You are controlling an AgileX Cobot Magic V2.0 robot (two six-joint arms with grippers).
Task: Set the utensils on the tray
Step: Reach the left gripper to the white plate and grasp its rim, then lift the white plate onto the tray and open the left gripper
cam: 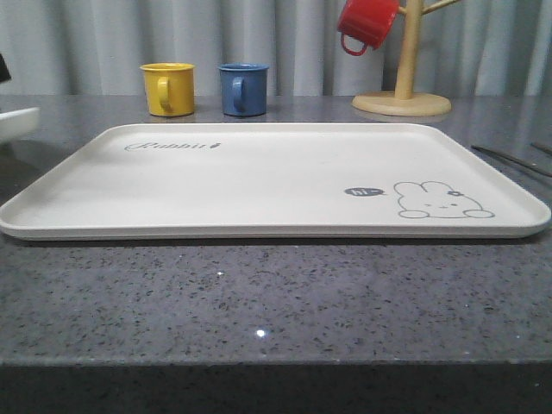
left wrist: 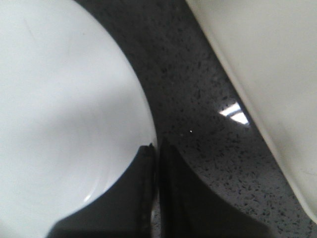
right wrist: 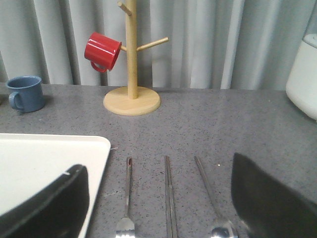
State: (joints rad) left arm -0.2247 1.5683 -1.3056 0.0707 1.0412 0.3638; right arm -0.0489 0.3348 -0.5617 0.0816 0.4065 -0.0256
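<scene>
Left wrist view has the left gripper [left wrist: 156, 148] pinched on the white plate [left wrist: 64, 114] rim beside the tray [left wrist: 267, 74], right gripper [right wrist: 158, 208] agape — lift level, clear that edge.

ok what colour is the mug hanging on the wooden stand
Red; the mug shows best in the right wrist view.
</scene>
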